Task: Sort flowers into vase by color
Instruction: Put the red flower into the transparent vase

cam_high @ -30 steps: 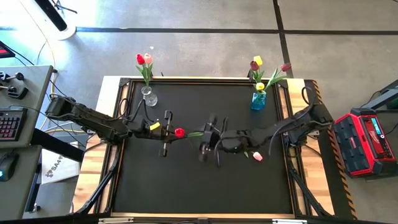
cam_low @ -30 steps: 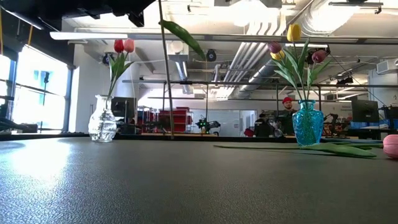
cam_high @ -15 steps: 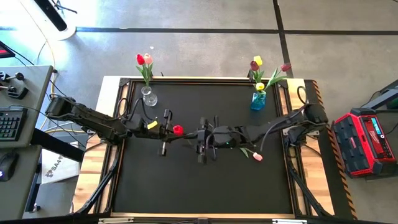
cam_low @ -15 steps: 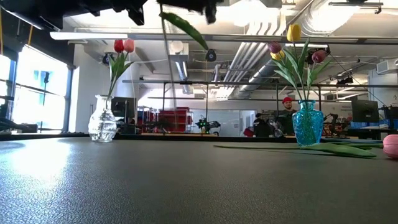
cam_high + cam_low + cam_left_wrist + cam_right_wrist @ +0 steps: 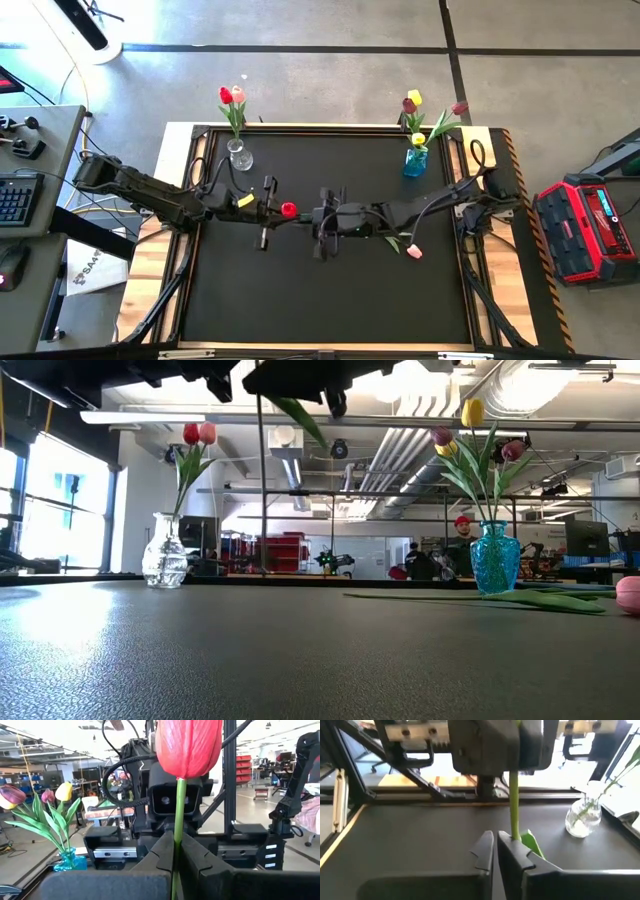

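Observation:
A red tulip (image 5: 288, 210) hangs upright over the middle of the table, head up, its long stem (image 5: 262, 490) reaching down toward the mat. My left gripper (image 5: 268, 210) is shut on it from the left. My right gripper (image 5: 308, 216) faces it from the right, shut. In the right wrist view the stem (image 5: 514, 805) runs down behind one fingertip (image 5: 506, 840), not in the gap. A clear vase (image 5: 240, 157) at the far left holds a red and a pink tulip. A blue vase (image 5: 415, 160) at the far right holds yellow and maroon ones. My left gripper pinches the red tulip's stem (image 5: 176, 827) between its two fingers, a short way under the head (image 5: 187, 742). The fingers come nearly level from the table's left and lie across the stem. The tulip stands upright, head above the fingers. Whether my right gripper touches the stem, I cannot tell.
A pink tulip (image 5: 413, 252) lies flat on the black mat right of the middle, below my right arm, its stem (image 5: 480, 598) stretched along the mat. The near half of the mat is free. A red case (image 5: 590, 225) stands off the table's right edge.
My right gripper has gone toward the table's left and a little down, up to the red tulip, and its fingers have come together. The tulip's hanging stem, slanted before, now hangs straight down.

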You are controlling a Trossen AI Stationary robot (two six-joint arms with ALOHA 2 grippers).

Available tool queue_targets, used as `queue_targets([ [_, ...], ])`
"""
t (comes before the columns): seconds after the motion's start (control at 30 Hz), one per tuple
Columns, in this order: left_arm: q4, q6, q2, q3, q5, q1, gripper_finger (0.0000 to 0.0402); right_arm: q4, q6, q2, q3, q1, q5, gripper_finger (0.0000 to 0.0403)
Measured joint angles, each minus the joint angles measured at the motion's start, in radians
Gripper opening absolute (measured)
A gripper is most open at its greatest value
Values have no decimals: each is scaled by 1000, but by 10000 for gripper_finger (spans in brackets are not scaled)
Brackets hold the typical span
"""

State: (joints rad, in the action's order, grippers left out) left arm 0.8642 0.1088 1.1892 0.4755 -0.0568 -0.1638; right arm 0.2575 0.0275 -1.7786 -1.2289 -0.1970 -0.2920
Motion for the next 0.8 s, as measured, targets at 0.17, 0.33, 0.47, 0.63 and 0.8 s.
queue_targets([
  [0.17, -61, 29, 0, 0, -143, -2, 0, -59, 19, -1, 0, -7, 23, 4],
  [0.33, -151, 39, -10, 0, -328, 16, 0, -127, 74, -1, 0, -36, 77, 14],
  [0.47, -215, 63, -78, 0, -372, 53, 0, -210, 88, -1, 0, -52, 93, 14],
  [0.63, -292, 95, -217, 0, -402, 144, 0, -279, 88, -1, 0, -66, 95, 14],
  [0.8, -357, 129, -358, 0, -401, 261, 0, -315, 87, -1, 0, -73, 85, 14],
])
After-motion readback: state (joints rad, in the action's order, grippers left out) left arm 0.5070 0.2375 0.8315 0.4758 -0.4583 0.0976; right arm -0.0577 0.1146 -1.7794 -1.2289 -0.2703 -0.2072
